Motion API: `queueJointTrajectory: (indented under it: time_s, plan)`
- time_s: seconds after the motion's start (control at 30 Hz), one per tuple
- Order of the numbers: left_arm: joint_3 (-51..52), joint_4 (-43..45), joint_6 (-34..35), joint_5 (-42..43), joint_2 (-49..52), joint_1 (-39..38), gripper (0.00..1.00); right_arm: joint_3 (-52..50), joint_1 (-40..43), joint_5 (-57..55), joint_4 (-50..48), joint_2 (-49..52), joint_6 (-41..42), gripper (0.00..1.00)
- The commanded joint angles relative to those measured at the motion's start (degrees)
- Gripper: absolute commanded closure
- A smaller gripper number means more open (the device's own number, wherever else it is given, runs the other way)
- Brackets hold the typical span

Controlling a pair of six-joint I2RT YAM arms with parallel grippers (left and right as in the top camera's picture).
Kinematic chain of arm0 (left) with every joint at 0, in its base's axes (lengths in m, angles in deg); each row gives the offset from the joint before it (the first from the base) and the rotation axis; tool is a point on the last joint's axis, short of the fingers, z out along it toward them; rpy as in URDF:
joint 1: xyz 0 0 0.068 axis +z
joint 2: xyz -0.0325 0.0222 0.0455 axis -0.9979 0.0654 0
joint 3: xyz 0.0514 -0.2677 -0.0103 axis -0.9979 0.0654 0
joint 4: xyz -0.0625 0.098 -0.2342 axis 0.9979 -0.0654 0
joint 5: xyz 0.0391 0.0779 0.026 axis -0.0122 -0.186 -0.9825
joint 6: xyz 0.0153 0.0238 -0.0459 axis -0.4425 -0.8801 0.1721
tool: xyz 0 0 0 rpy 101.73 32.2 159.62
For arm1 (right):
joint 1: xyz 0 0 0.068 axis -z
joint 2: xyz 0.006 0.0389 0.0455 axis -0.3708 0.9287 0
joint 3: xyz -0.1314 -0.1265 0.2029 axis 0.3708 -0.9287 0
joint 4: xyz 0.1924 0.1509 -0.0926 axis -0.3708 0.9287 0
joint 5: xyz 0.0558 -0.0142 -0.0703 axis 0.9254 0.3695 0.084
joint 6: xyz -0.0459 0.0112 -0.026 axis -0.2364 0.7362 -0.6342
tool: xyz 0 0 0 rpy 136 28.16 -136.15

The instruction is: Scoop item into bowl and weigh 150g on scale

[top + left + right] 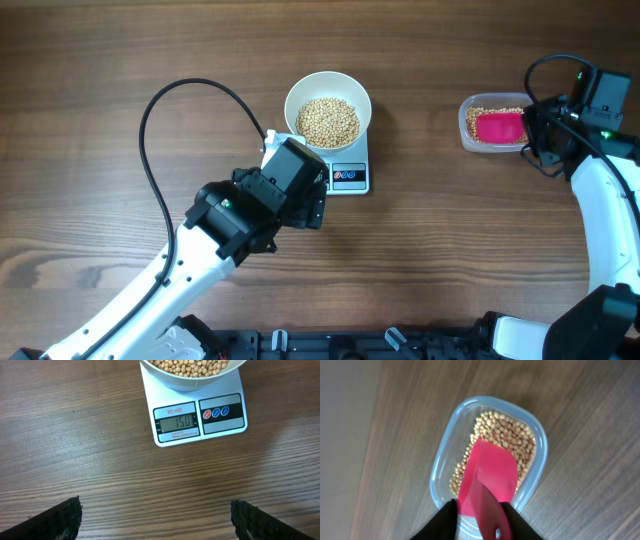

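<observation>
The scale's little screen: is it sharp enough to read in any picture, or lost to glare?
Left wrist view: the scale is sharp, its screen reads 150, no glare on it. Overhead view: screen hidden behind the left gripper. Right wrist view: no scale; the pink scoop near the lens looks soft.

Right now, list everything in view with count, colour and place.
scale: one, white, table centre, display showing 150
bowl: one, white, on the scale
container: one, clear plastic, by the right arm
beans: many, tan-yellow, some in the bowl, some in the container
scoop: one, pink, lying on the container's beans
table: one, brown wood
cables: two, black, one looping on each arm
left gripper: one, black, open, facing the scale
right gripper: one, black, fingers either side of the scoop handle
</observation>
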Motion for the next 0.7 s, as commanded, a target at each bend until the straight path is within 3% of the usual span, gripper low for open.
queueJointTrajectory:
  time_s: [0.0,0.2,0.27,0.37,0.57,0.67]
  plan:
    - [0.3,0.0,0.1,-0.1,-0.1,0.2,0.0,-0.5,0.0,-1.1,2.7,0.6,-0.3,0.53]
    - [0.2,0.0,0.1,-0.1,-0.1,0.2,0.0,-0.5,0.0,-1.1,5.6,0.6,-6.1,0.17]
    - [0.2,0.0,0.1,-0.1,-0.1,0.2,0.0,-0.5,0.0,-1.1,6.6,0.2,-8.9,0.14]
    - [0.3,0.0,0.1,-0.1,-0.1,0.2,0.0,0.3,0.0,-1.6,7.7,-1.3,-14.1,0.0]
    - [0.3,0.0,0.1,-0.1,-0.1,0.2,0.0,5.7,0.0,-6.2,9.0,-7.5,-25.3,0.0]
    - [0.3,0.0,0.1,-0.1,-0.1,0.2,0.0,6.6,0.0,5.5,8.2,-11.3,-38.4,0.0]
